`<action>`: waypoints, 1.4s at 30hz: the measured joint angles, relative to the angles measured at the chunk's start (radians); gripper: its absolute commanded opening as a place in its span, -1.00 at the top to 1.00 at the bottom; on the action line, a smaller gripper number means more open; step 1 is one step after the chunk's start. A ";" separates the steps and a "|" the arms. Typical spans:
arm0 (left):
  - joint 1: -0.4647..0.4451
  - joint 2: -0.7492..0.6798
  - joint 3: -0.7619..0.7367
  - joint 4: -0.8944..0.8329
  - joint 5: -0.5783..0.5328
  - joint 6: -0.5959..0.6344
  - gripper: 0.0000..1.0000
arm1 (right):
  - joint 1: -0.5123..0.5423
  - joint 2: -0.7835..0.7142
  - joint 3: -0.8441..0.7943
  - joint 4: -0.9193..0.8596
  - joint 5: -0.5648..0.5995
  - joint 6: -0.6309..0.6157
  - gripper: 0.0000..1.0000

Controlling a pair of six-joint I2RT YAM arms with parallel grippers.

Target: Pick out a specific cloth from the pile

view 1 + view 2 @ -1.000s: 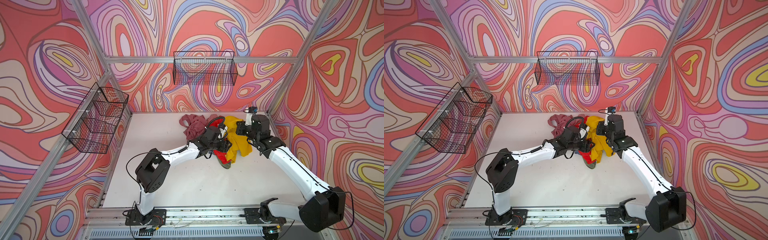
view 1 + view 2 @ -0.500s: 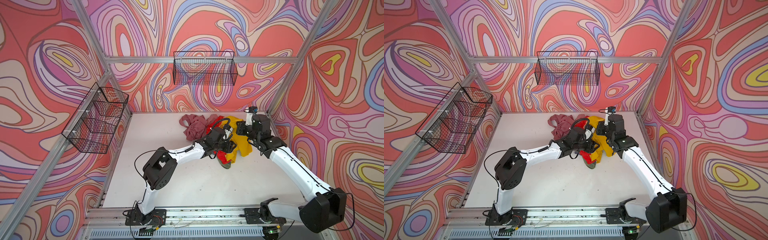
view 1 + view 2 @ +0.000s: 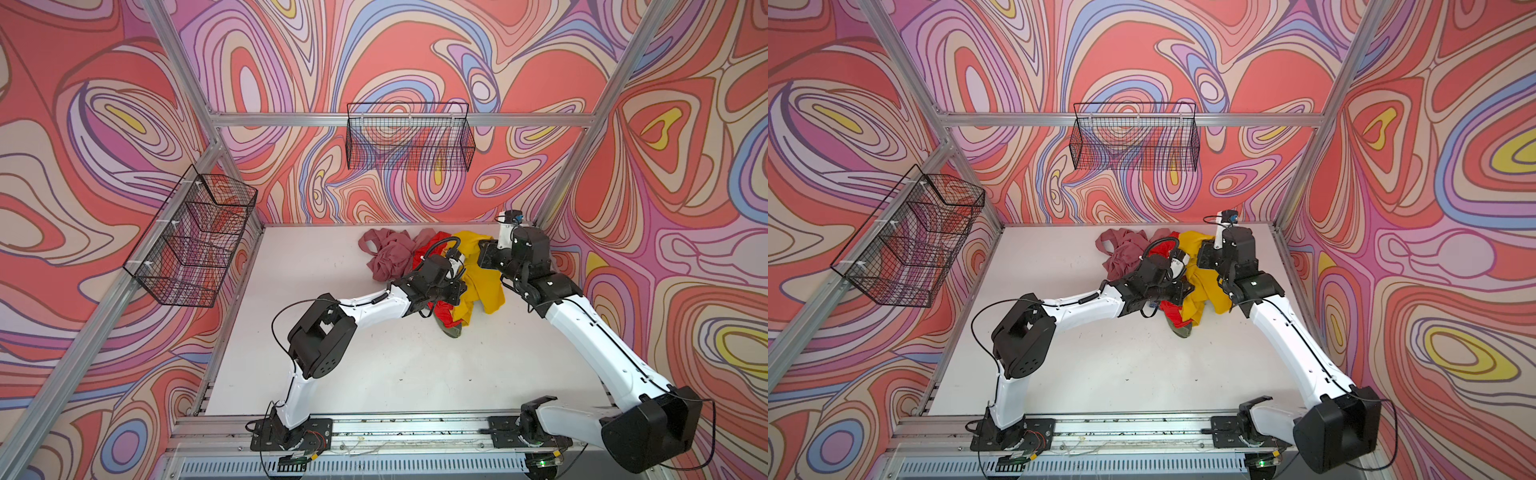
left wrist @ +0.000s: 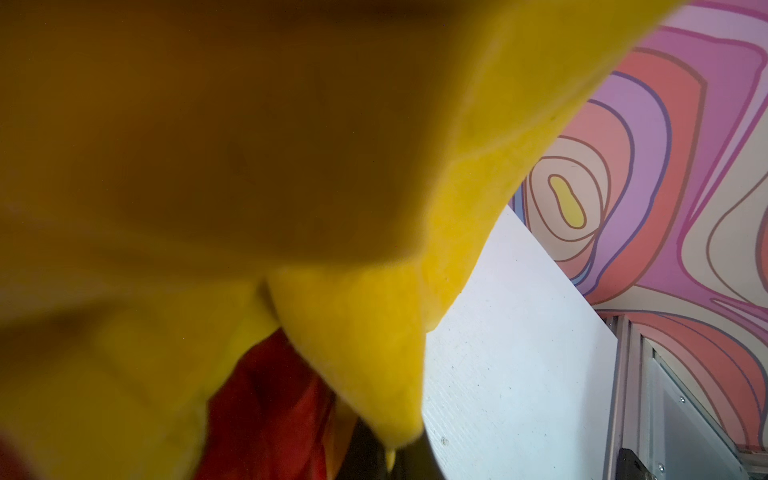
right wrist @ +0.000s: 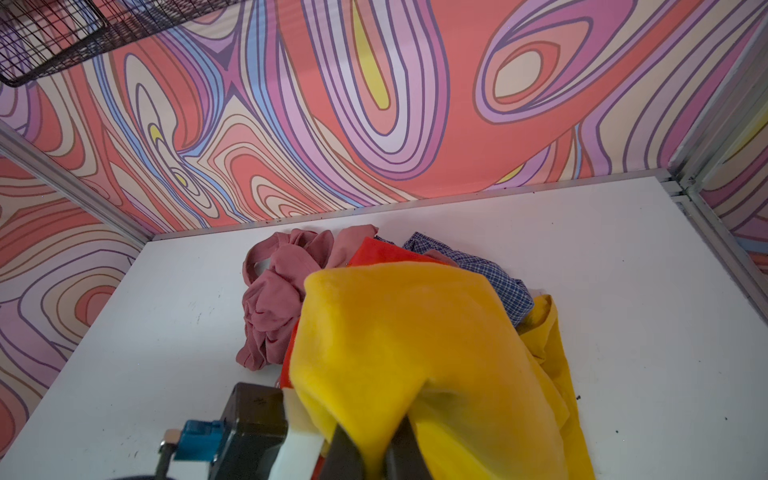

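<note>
Yellow cloth (image 3: 478, 286) sits at the far right of the white table (image 3: 395, 365), draped over the pile (image 3: 415, 266), and I see my right gripper (image 5: 370, 449) pinched shut on a fold of it. My left gripper (image 3: 455, 291) is buried against the same cloth beside the red one (image 3: 428, 251); its wrist view is mostly yellow fabric, with the jaws closed on the yellow cloth as far as I can tell. The pink cloth (image 5: 274, 303) lies left of the heap, a blue-checked one (image 5: 490, 278) behind it. Swirly patterned walls (image 3: 415, 50) box the table in (no readable writing anywhere). Two wire baskets (image 3: 409, 137) hang on the far and left walls. Near and left of the pile the table is open; the right wall is close.
</note>
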 measured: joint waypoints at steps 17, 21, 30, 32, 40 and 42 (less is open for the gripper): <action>0.000 -0.338 -0.034 0.027 0.029 0.001 1.00 | -0.053 -0.070 -0.023 -0.032 0.158 -0.049 -0.74; 0.000 -0.416 -0.034 0.026 0.031 0.015 1.00 | -0.059 -0.070 -0.055 -0.043 0.197 -0.054 -0.80; 0.000 -0.544 0.077 -0.087 -0.034 0.142 1.00 | -0.073 -0.080 -0.096 -0.043 0.251 -0.060 -0.83; 0.000 -0.570 0.101 -0.119 -0.065 0.176 1.00 | -0.074 -0.084 -0.102 -0.042 0.251 -0.062 -0.83; 0.037 -0.689 0.135 -0.227 -0.199 0.309 1.00 | -0.077 -0.087 -0.150 -0.015 0.222 -0.070 -0.83; 0.063 -0.714 0.135 -0.246 -0.224 0.333 1.00 | -0.077 -0.090 -0.160 -0.010 0.206 -0.073 -0.83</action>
